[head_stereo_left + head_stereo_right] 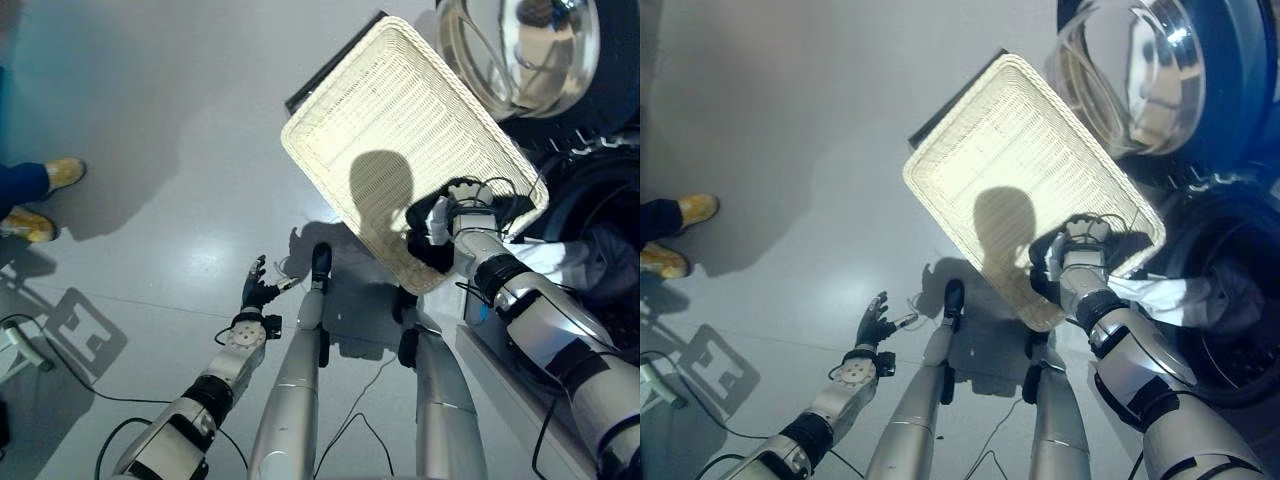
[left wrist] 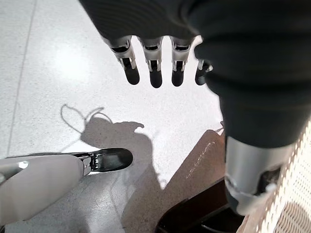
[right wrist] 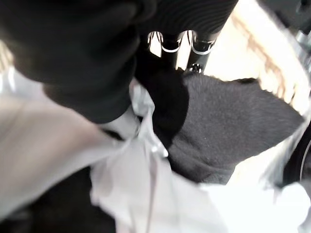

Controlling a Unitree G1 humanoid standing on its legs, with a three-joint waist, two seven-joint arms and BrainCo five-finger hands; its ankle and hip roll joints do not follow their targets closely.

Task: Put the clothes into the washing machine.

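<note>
A white wicker basket (image 1: pixel 400 110) stands at an angle on a dark base beside the washing machine (image 1: pixel 600 190), whose round glass door (image 1: pixel 520 50) hangs open. My right hand (image 1: pixel 458 216) is at the basket's near corner, shut on a bundle of clothes. In the right wrist view its fingers (image 3: pixel 170 41) curl into a dark cloth (image 3: pixel 165 97), with a grey cloth (image 3: pixel 233 116) and a white cloth (image 3: pixel 146 194) beside it. The white cloth (image 1: pixel 545 262) trails from the hand towards the dark drum opening (image 1: pixel 1230 300). My left hand (image 1: pixel 258 290) hangs open over the bare floor, fingers (image 2: pixel 155 73) straight.
A person's yellow shoes (image 1: pixel 60 175) stand at the far left on the grey floor. A dark base (image 2: pixel 194 199) shows under the basket's edge. Between the person and the basket lies open floor (image 1: pixel 180 120).
</note>
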